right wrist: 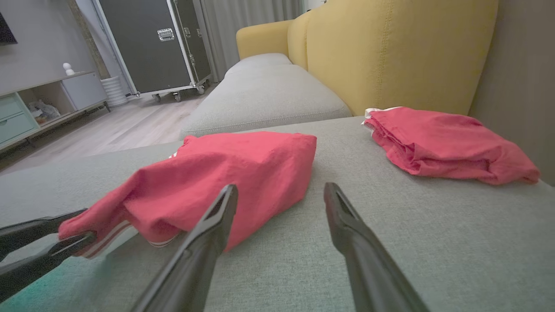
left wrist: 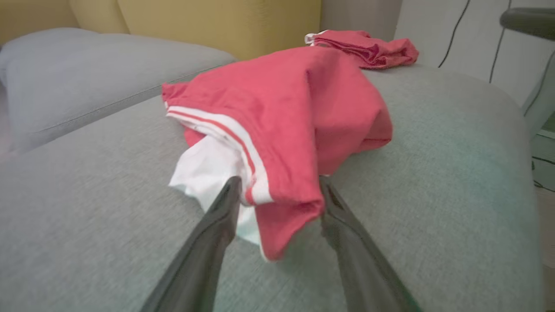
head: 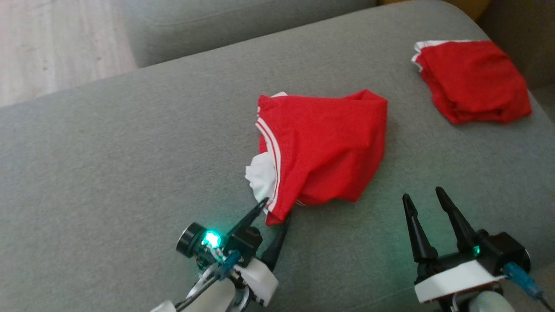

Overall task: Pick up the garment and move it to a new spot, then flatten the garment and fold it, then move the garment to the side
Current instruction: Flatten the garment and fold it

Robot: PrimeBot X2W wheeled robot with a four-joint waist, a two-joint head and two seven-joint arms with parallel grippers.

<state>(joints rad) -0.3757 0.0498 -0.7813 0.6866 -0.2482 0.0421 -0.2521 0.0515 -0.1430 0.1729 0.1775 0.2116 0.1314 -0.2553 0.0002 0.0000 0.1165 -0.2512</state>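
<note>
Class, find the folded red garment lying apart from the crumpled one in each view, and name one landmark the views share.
Head view: folded red garment, upper right.
Left wrist view: top, right of centre, beyond the crumpled garment.
Right wrist view: right of centre, before the yellow backrest.
Shared landmark: the crumpled garment with white trim.

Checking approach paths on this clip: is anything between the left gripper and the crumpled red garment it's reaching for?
Nothing visible. The left gripper is open, its fingers straddling the near corner of the crumpled garment on the grey cushion, cloth between them. The folded red garment lies apart, far to the right.
</note>
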